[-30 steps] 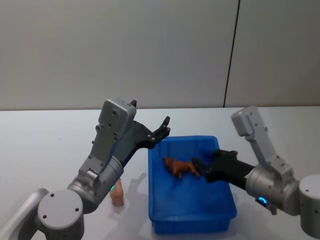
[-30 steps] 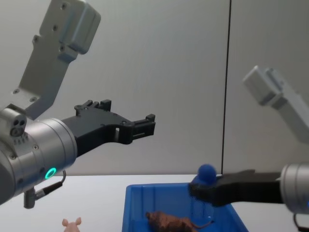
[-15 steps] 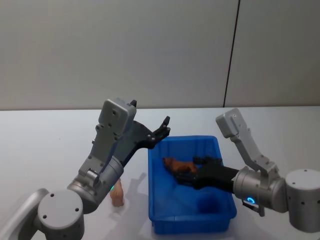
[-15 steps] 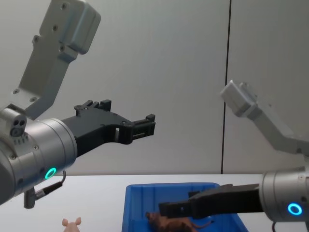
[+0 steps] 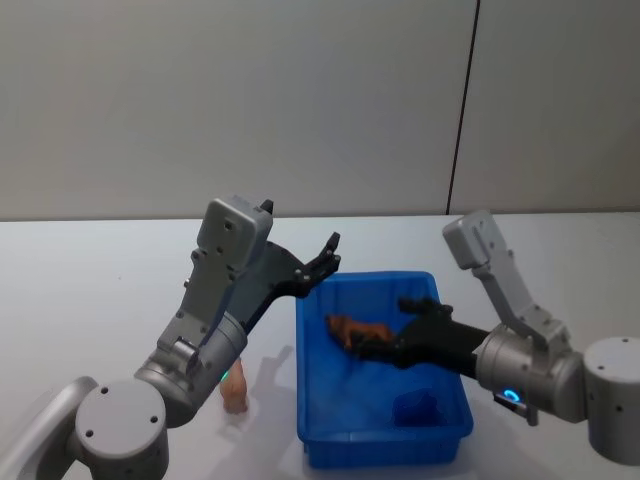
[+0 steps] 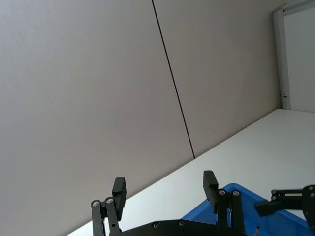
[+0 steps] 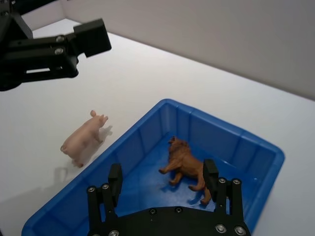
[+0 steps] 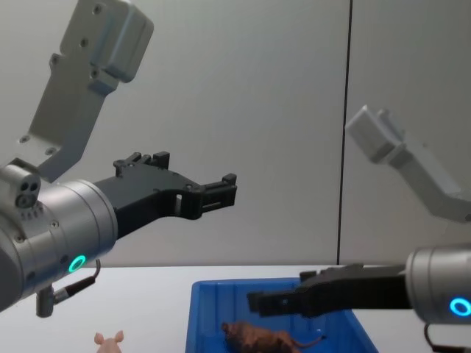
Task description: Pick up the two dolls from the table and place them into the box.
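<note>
Wrapping up 1st drop-off: hovering right gripper [image 7: 162, 173], fingers apart & empty, over brown doll [image 7: 184, 162] inside box [image 7: 224, 127]. Holding left gripper [image 6: 165, 182] open above box's left rim. Next: reaching for pink doll [image 7: 82, 141] on table [image 7: 138, 83], left of box.

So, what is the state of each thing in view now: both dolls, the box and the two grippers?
box: on the table, holding one doll.
brown doll: inside the box, not held.
pink doll: on the table beside the box, not held.
left gripper: open, empty, raised near the box.
right gripper: open, empty, above the brown doll.
</note>
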